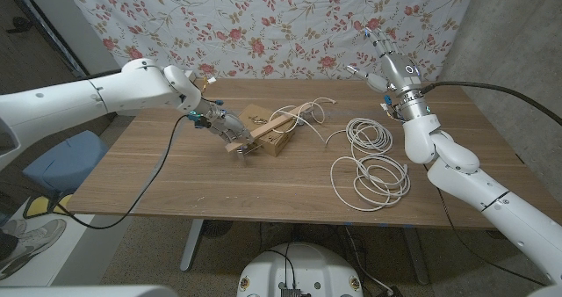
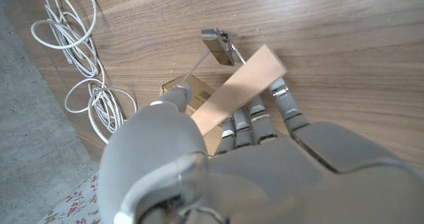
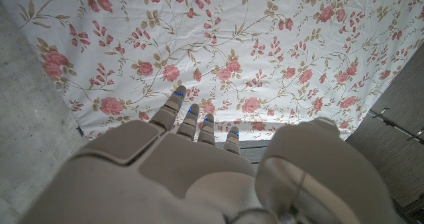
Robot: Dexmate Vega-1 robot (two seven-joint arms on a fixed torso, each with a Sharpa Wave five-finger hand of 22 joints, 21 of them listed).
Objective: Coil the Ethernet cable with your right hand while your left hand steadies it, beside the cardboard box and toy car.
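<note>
While the right hand (image 1: 384, 61) hangs raised over the table's far right corner, fingers spread and holding nothing, the white Ethernet cable (image 1: 369, 165) lies in loose loops on the wooden table (image 1: 158, 183), right of centre. One strand trails left to the small brown cardboard box (image 1: 268, 137) at mid-table. The left hand (image 1: 224, 126) is down just left of that box, fingers against a pale flat wooden strip (image 2: 238, 88); whether it grips the strip or only presses on it, cannot tell. A small metallic object (image 2: 218, 44) lies beyond the strip, possibly the toy car.

Risks, as judged:
- Left hand sits by the box, well apart from the loops. Coiling unsteadied would drag the whole cable.
- Trailing strand could snag the box and pull it along.
- Overlapping loops may tangle if gathered from the wrong turn.
</note>
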